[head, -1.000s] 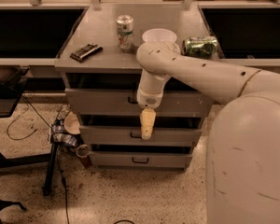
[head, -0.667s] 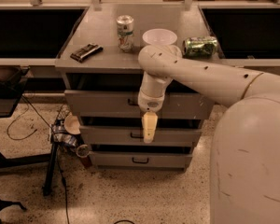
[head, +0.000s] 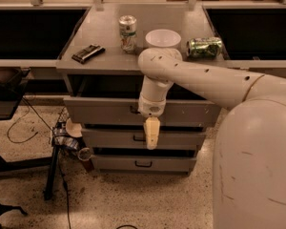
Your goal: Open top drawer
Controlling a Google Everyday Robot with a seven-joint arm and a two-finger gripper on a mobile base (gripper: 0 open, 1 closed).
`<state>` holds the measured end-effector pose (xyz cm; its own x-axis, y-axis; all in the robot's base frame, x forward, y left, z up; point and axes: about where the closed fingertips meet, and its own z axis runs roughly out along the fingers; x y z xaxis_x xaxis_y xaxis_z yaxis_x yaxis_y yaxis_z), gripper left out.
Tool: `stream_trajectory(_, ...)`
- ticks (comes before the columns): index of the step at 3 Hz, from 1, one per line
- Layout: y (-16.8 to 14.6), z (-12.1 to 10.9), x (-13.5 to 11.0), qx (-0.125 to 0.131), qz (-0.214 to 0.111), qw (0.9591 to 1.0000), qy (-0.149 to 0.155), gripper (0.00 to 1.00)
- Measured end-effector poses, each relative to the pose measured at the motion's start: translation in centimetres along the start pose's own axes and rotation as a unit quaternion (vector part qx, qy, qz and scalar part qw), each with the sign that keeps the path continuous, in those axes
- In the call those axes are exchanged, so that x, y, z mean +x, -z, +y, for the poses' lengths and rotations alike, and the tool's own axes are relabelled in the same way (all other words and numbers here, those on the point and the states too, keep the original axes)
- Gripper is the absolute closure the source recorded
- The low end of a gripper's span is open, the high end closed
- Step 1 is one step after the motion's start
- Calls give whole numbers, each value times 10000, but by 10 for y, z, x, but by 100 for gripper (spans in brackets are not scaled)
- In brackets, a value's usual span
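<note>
The top drawer (head: 100, 112) is the widest grey front under the counter, with a small black pull handle (head: 133, 109) near its centre. It stands a little way out, with a dark gap showing above its front edge. My gripper (head: 151, 133) hangs pointing down from the white wrist, just right of the handle. Its tip is in front of the second drawer (head: 109, 138). The arm hides part of the top drawer's front. The third drawer (head: 133, 163) sits lowest.
On the counter (head: 105, 63) stand an upright can (head: 127, 32), a white bowl (head: 163, 38), a green can lying on its side (head: 205, 46) and a dark flat object (head: 88, 53). Cups and cables (head: 69, 132) lie on the floor left of the drawers, by a black stand leg (head: 50, 175).
The gripper has moved slightly down and toward the camera. The top drawer front has come out a little, and the dark gap above it is wider.
</note>
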<state>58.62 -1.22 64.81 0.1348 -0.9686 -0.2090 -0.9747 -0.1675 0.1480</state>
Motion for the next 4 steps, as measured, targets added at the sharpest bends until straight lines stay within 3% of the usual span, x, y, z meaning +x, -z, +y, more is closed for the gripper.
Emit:
stream_trajectory(2,1,38,4,-522,335,9970,467,0)
stream_trajectory(4,-11,84,20,-1022,506,9920,543,0)
